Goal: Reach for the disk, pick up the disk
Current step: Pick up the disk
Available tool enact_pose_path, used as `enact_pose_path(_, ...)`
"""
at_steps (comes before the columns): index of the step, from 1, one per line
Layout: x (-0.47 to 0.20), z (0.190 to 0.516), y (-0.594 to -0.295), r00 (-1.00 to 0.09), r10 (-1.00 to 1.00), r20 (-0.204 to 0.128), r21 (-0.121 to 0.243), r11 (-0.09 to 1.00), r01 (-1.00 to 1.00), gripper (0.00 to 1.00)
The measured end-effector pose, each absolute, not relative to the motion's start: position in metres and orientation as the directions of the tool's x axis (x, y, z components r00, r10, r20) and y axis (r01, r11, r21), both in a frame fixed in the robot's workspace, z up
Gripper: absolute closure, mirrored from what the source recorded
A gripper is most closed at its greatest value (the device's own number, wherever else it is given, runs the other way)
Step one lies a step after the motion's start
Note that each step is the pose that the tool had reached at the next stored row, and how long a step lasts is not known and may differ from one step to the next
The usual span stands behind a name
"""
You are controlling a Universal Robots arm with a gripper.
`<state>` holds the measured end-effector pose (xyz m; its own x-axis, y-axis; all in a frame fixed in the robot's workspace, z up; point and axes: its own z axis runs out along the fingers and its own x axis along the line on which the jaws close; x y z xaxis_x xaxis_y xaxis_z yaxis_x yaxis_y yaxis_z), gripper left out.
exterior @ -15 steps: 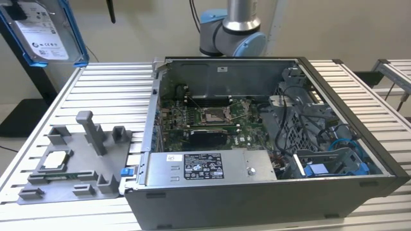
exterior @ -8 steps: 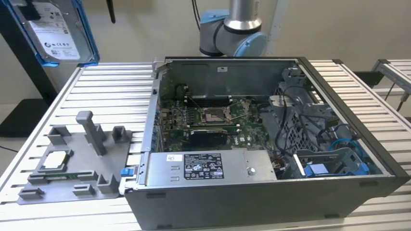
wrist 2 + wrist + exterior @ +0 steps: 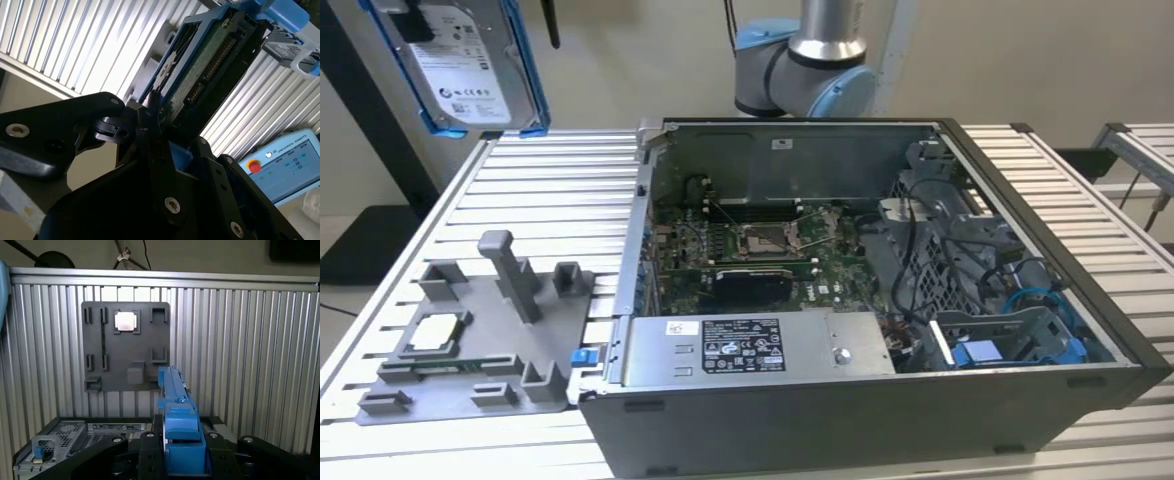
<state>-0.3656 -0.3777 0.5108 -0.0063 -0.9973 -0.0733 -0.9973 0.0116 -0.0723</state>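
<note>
Exterior view: the flat silver-grey metal disk with a white label and blue plastic bracket (image 3: 467,62) hangs on edge, high over the ribbed aluminium table (image 3: 554,190) and well apart from the open dark computer case (image 3: 1047,190). In the second wrist view my tool (image 3: 155,116) is pinched onto its edge. I judge it lifted. The hold looks narrow, so a firm, steady squeeze matters.

One flat silver-grey metal disk (image 3: 470,62) framed in a blue plastic bracket is counted. One open dark grey metal computer case (image 3: 854,425), one flat grey plastic fixture tray (image 3: 480,347), one small square silver chip (image 3: 438,330) and one long grey box (image 3: 654,352) with a black-white sticker are counted.
</note>
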Motion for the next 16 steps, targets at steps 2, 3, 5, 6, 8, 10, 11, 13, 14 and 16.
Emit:
enact_pose_path(2,-0.36,0.511,-0.378,-0.006,-0.997,-0.073,-0.072,0.012,-0.997,1.0)
enact_pose_path(3,-0.357,0.511,-0.378,-0.006,-0.997,-0.073,-0.072,0.012,-0.997,1.0)
enact_pose_path(5,-0.351,0.511,-0.378,-0.006,-0.997,-0.073,-0.072,0.012,-0.997,1.0)
enact_pose_path(6,-0.348,0.511,-0.378,-0.006,-0.997,-0.073,-0.072,0.012,-0.997,1.0)
enact_pose_path(8,-0.342,0.511,-0.378,-0.006,-0.997,-0.073,-0.072,0.012,-0.997,1.0)
enact_pose_path(10,-0.337,0.511,-0.378,-0.006,-0.997,-0.073,-0.072,0.012,-0.997,1.0)
enact_pose_path(11,-0.334,0.511,-0.378,-0.006,-0.997,-0.073,-0.072,0.012,-0.997,1.0)
enact_pose_path(13,-0.328,0.511,-0.378,-0.006,-0.997,-0.073,-0.072,0.012,-0.997,1.0)
enact_pose_path(14,-0.325,0.511,-0.378,-0.006,-0.997,-0.073,-0.072,0.012,-0.997,1.0)
enact_pose_path(16,-0.32,0.511,-0.378,-0.006,-0.997,-0.073,-0.072,0.012,-0.997,1.0)
